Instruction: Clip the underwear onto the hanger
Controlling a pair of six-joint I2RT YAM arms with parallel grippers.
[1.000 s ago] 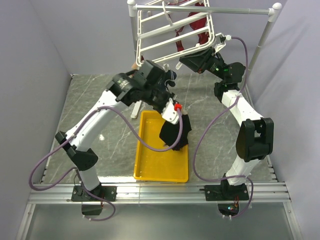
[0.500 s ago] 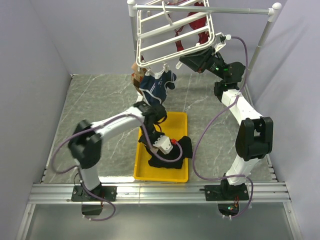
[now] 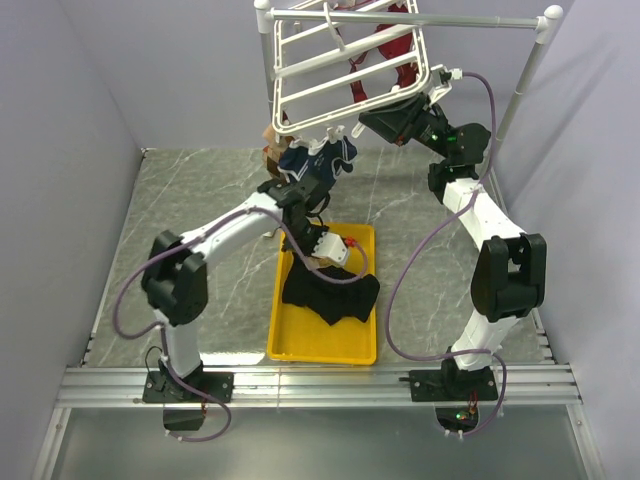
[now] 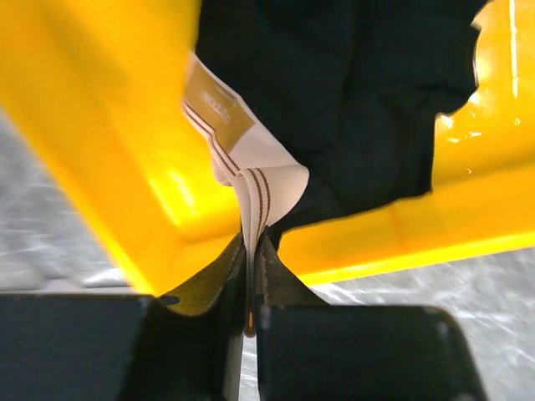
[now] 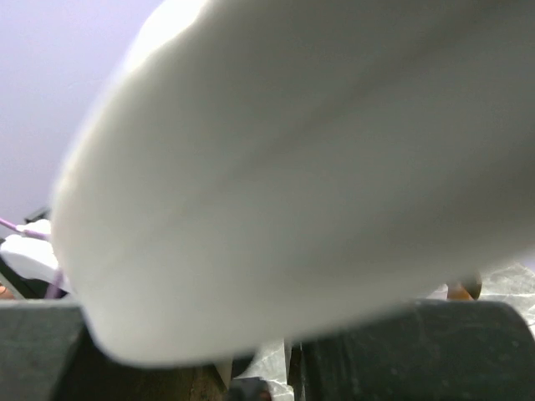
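The black underwear [image 3: 335, 297] lies spread in the yellow tray [image 3: 320, 352]. My left gripper [image 3: 327, 260] is shut on its white and tan waistband [image 4: 251, 188], just above the tray's far part. In the left wrist view the jaws [image 4: 252, 244] pinch the folded band, and the black cloth [image 4: 351, 100] hangs into the tray [image 4: 92, 142]. The white hanger [image 3: 330, 65] hangs tilted at the back. My right gripper [image 3: 375, 122] holds its near right rim. In the right wrist view the blurred white bar [image 5: 292, 167] covers the fingertips.
A navy pair [image 3: 318, 160] is clipped under the hanger's near edge, and a red garment [image 3: 395, 50] hangs behind it. A white pole stand [image 3: 525, 80] rises at the back right. Grey walls close both sides of the marble table [image 3: 190, 210].
My left gripper came down from well above the tray to just above it, then drew back toward the tray's far end with the waistband. The underwear now lies spread out. The right arm has not moved.
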